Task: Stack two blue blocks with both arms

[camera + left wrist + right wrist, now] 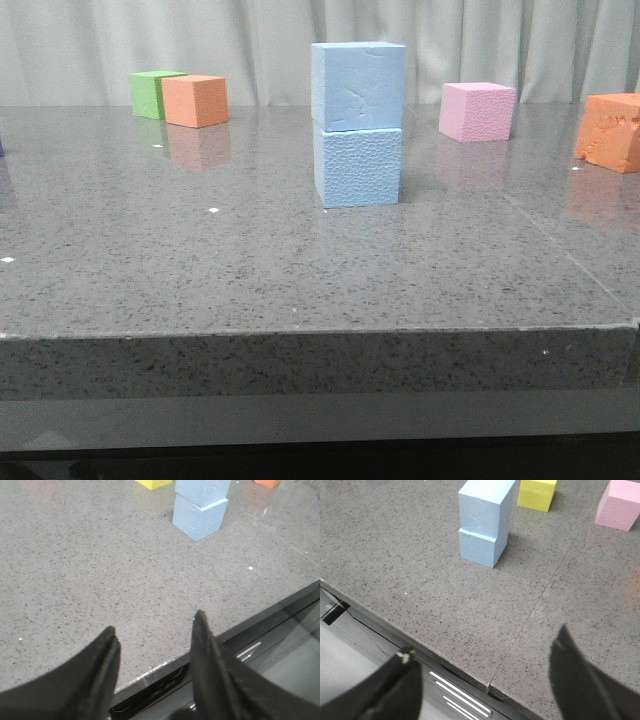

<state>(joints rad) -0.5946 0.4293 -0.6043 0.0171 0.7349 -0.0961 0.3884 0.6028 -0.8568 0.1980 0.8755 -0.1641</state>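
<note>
Two light blue blocks stand stacked in the middle of the grey table, the upper blue block [358, 86] resting squarely on the lower, pebbled blue block [358, 167]. The stack also shows in the left wrist view, upper block [202, 490] on lower block [199, 517], and in the right wrist view, upper block [485, 506] on lower block [481, 549]. My left gripper [155, 625] hangs open over the table's front edge, far from the stack, holding nothing. My right gripper [485, 642] is open too, above the front edge, empty. Neither arm appears in the front view.
A green cube [152, 93] and an orange cube [195, 100] sit at the back left. A pink cube [477, 110] and another orange cube [610, 131] sit at the back right. A yellow cube [537, 493] lies behind the stack. The table's front edge [320, 335] is near.
</note>
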